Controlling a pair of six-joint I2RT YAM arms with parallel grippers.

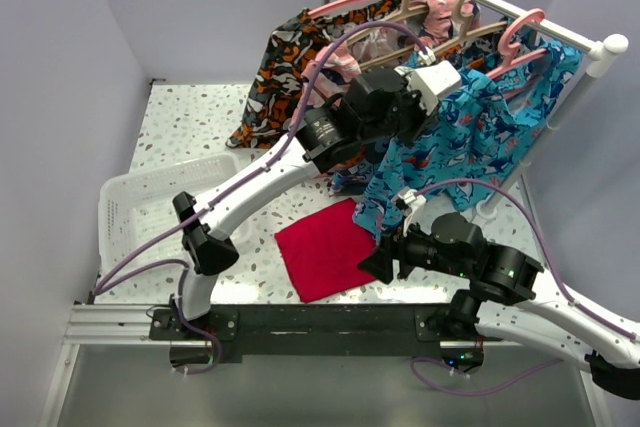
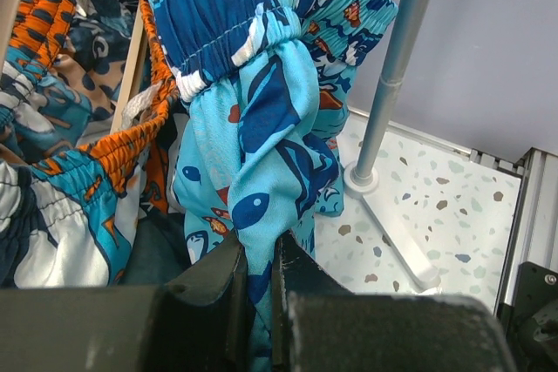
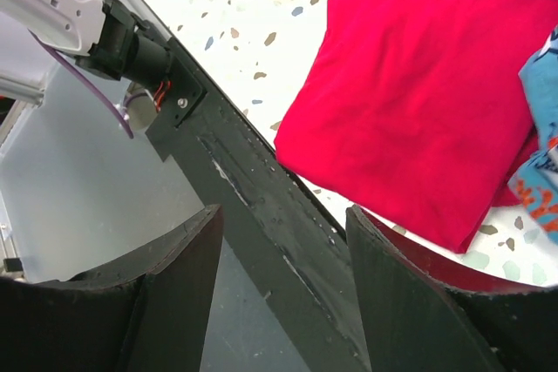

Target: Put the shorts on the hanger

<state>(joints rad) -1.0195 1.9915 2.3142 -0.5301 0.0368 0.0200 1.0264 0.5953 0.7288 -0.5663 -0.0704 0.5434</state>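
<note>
The shorts (image 1: 480,127) hang at the upper right of the overhead view. They are draped from the pink hanger (image 1: 522,25) on the rail (image 1: 560,29), beside other patterned clothes (image 1: 290,57). Your left arm (image 1: 260,172) reaches up to them. In the left wrist view, at bottom centre, the left jaws are clenched on a fold of the shorts' lower fabric. A metal pole (image 2: 392,76) stands upright to the right of the fabric. Your right arm (image 1: 520,282) sits low at the lower right. The right jaws are spread wide, grasping nothing, above the near edge of the desk (image 1: 190,117) and beside the red cloth (image 3: 410,93). A white basket (image 1: 130,202) lies at the left.
</note>
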